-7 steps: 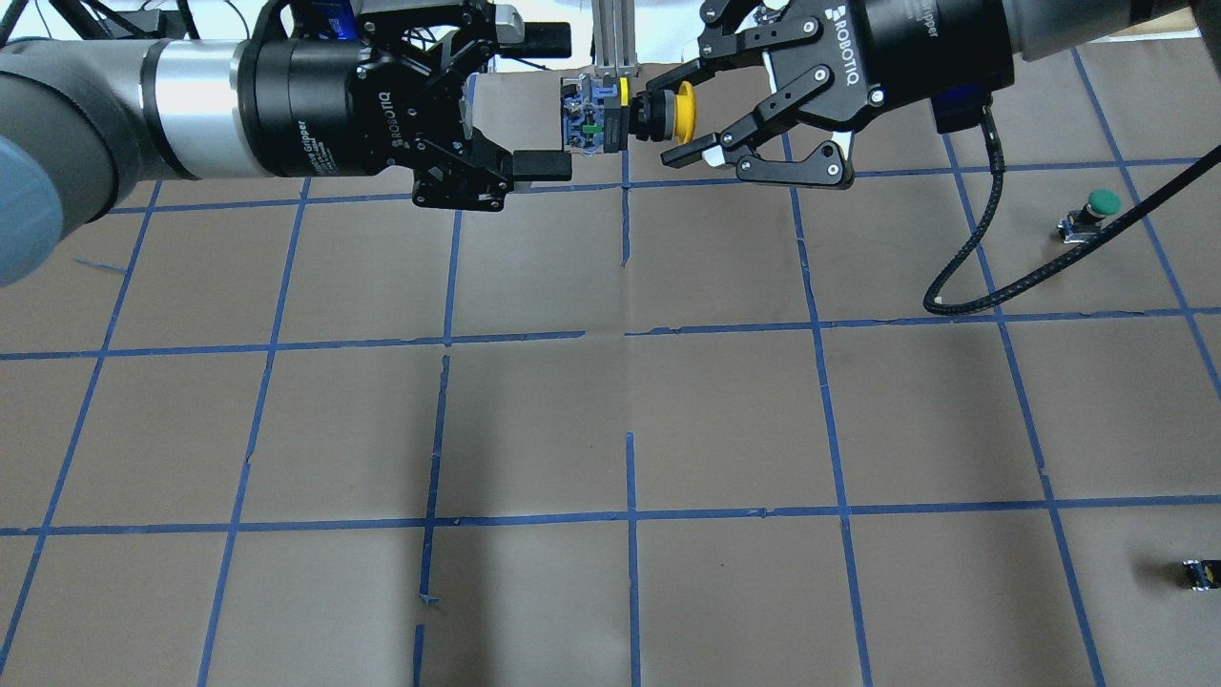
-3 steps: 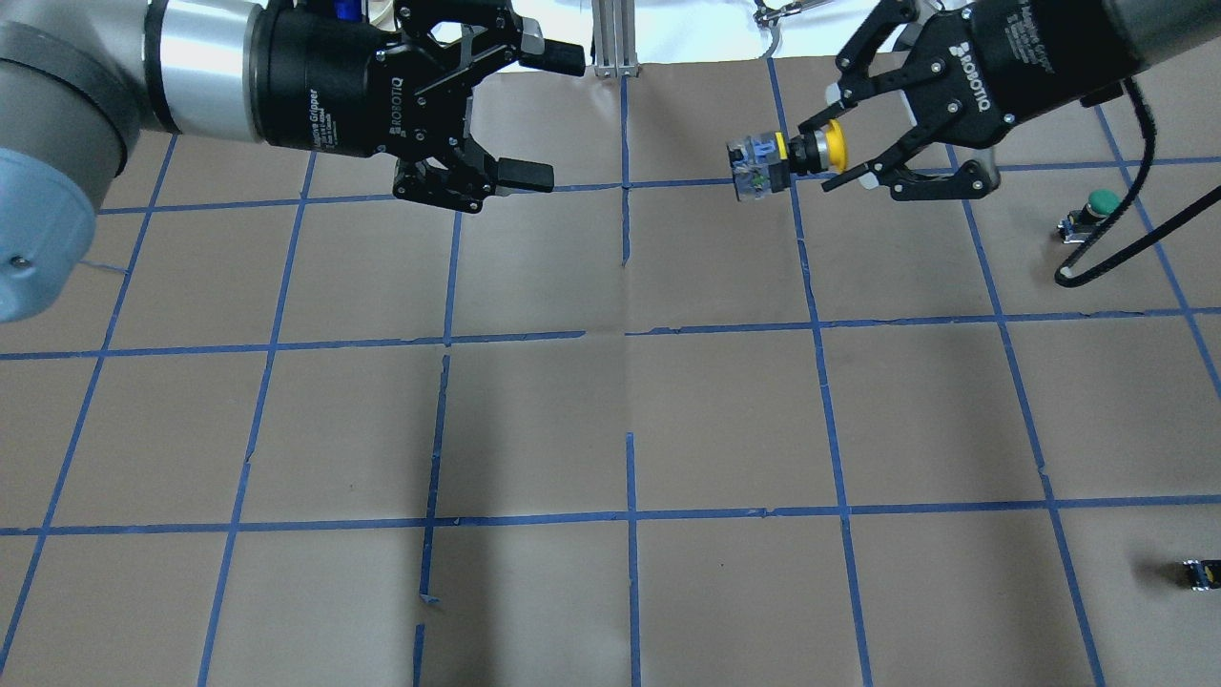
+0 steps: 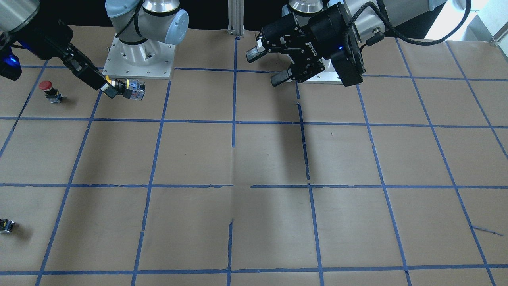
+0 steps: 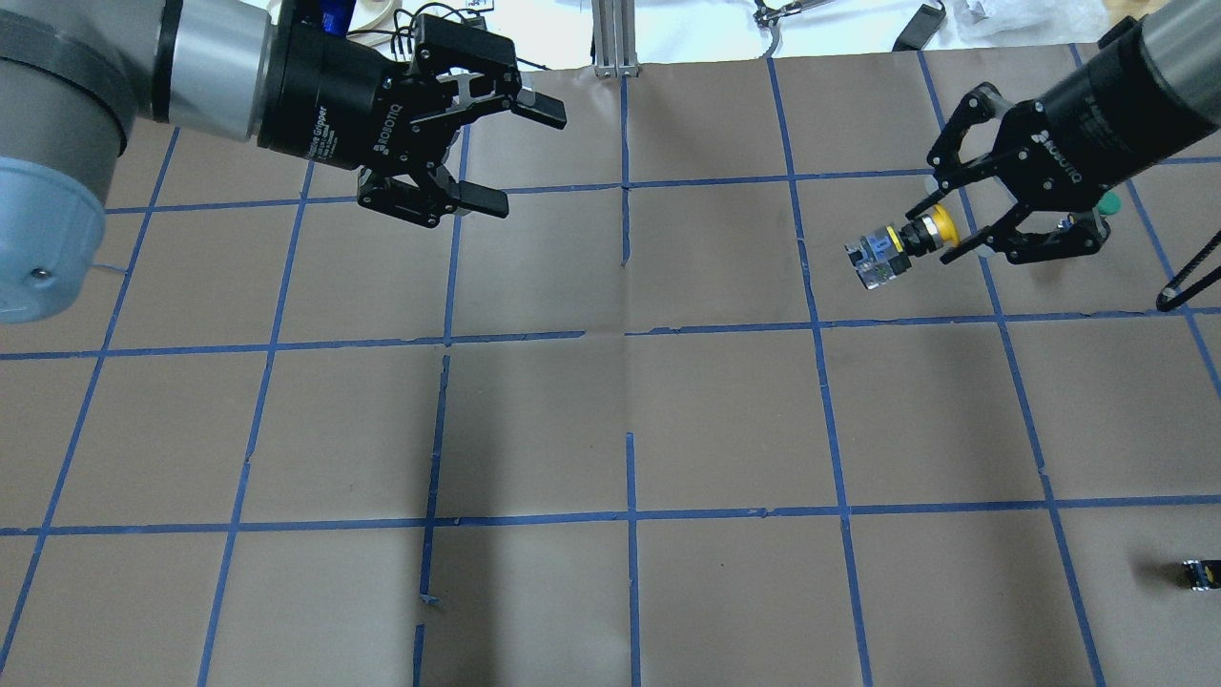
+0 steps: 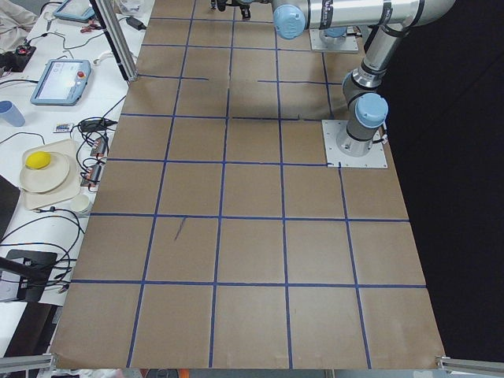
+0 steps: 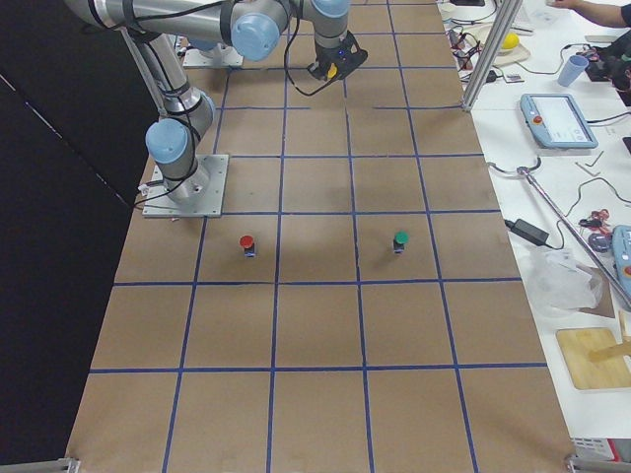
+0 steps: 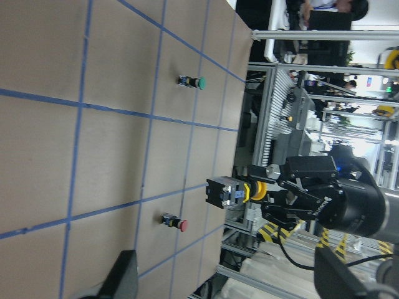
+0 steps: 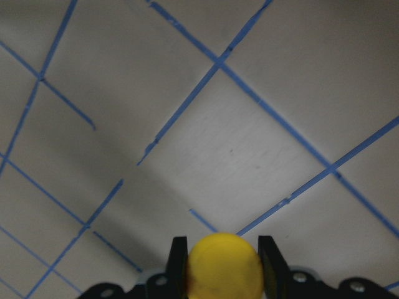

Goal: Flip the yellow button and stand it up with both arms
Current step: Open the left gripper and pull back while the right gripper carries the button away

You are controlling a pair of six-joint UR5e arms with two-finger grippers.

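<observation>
The yellow button (image 4: 901, 246) has a yellow cap, a black neck and a grey-black base. My right gripper (image 4: 933, 236) is shut on its neck and cap and holds it on its side above the paper, base pointing toward the table's middle. The front view shows the button (image 3: 130, 89) at the right gripper (image 3: 106, 88), on that view's left. The right wrist view shows the cap (image 8: 224, 268) between the fingers (image 8: 179, 260). My left gripper (image 4: 523, 157) is open and empty, far from the button, and shows in the front view too (image 3: 265, 66).
A green-capped button (image 4: 1105, 202) stands just behind the right gripper. The front view shows a red-capped button (image 3: 46, 86) near that gripper. A tiny black-and-yellow block (image 4: 1200, 572) lies at the right edge. An aluminium post (image 4: 610, 38) stands at the back centre.
The right gripper has carried the yellow button away from the left gripper, to the right and lower in the overhead view. The left gripper stayed open and drew back to the left.
</observation>
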